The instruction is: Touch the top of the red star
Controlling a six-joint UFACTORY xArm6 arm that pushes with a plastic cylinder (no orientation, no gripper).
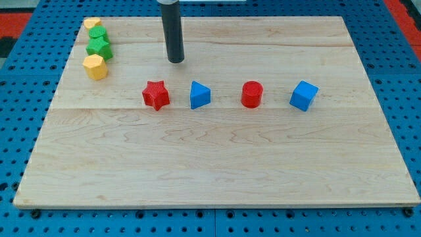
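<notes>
The red star (156, 95) lies on the wooden board (217, 164), left of the middle. My tip (175, 61) stands above it in the view and a little to its right, with a clear gap between them. The dark rod rises from the tip out of the view's top edge.
A blue triangular block (200, 95), a red cylinder (251, 94) and a blue cube (303, 95) stand in a row to the star's right. At the top left, a yellow block (92, 24), two green blocks (99, 47) and a yellow hexagonal block (95, 66) are clustered.
</notes>
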